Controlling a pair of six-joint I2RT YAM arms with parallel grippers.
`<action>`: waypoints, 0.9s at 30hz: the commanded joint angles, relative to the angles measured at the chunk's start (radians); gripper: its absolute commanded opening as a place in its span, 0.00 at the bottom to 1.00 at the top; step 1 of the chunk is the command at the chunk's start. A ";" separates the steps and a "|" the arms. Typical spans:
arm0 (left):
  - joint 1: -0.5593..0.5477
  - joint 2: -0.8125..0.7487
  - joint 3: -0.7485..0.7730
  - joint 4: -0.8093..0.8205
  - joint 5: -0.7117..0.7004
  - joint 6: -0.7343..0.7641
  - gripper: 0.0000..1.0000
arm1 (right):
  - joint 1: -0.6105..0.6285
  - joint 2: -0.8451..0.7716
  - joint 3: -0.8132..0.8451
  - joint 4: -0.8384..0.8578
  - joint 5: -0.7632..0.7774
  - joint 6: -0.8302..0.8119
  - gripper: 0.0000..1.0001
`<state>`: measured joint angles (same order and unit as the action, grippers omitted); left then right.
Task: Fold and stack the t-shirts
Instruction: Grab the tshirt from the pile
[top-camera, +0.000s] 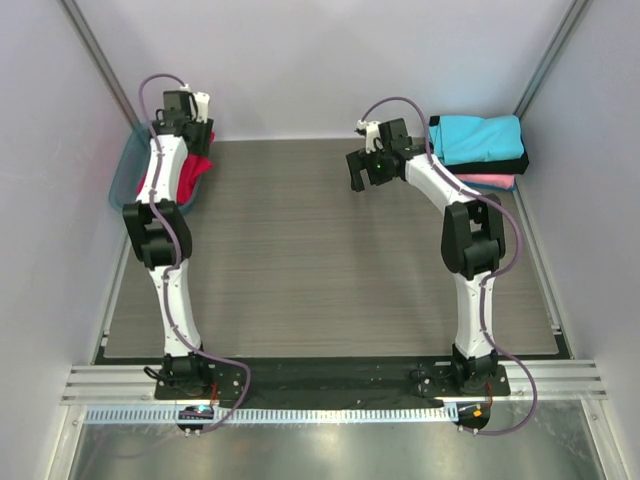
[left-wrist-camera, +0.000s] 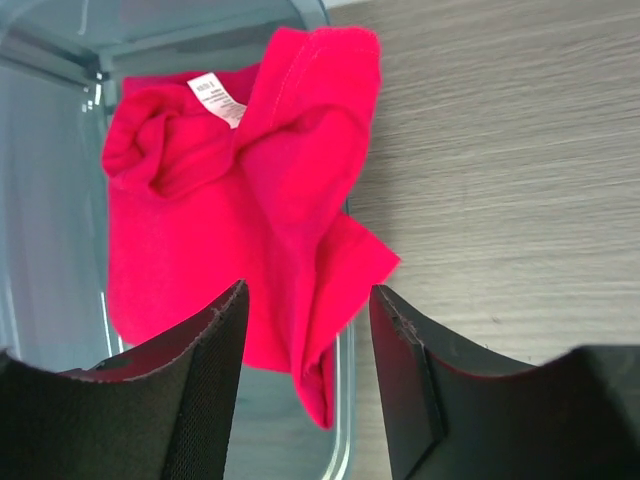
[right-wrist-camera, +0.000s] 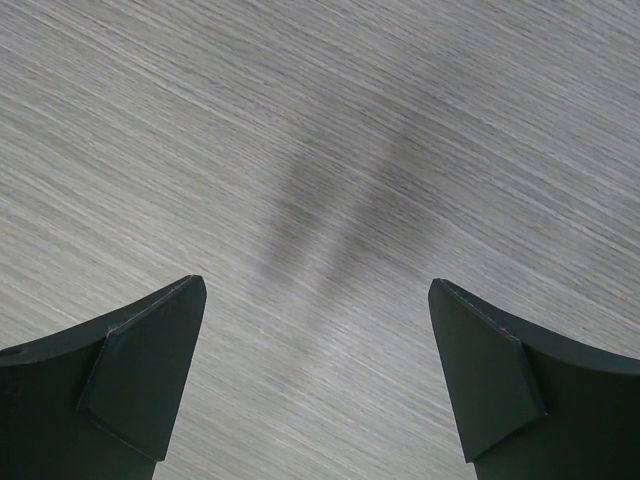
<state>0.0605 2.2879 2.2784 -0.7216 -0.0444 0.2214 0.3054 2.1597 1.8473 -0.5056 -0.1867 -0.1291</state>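
Note:
A bright red t-shirt (left-wrist-camera: 250, 200) lies crumpled in the teal bin (left-wrist-camera: 50, 200), with one flap hanging over the bin's rim onto the table. It also shows in the top view (top-camera: 192, 176), partly hidden by the left arm. My left gripper (left-wrist-camera: 308, 300) is open and hovers just above the shirt's lower flap, holding nothing; in the top view (top-camera: 196, 138) it is over the bin. A folded cyan shirt (top-camera: 478, 138) tops a stack with a black one (top-camera: 505, 165) and a pink one (top-camera: 490, 182) at the back right. My right gripper (top-camera: 363, 178) is open and empty over bare table (right-wrist-camera: 315, 300).
The translucent teal bin (top-camera: 128, 168) stands at the back left against the wall. White walls close in the wood-grain table (top-camera: 320, 270) at the back and on both sides. The shirt stack sits in the back right corner.

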 joint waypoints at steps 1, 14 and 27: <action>0.022 0.067 0.058 0.028 -0.011 0.029 0.52 | -0.006 0.009 0.058 0.015 -0.010 0.003 1.00; 0.032 0.144 0.105 0.051 -0.022 0.038 0.15 | -0.006 0.009 0.035 0.021 0.012 -0.006 1.00; 0.025 -0.129 0.124 0.089 0.017 0.044 0.00 | -0.006 0.029 0.095 0.024 -0.002 0.013 1.00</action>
<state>0.0856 2.3707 2.3489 -0.7013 -0.0635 0.2623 0.3000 2.1979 1.8854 -0.5041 -0.1825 -0.1276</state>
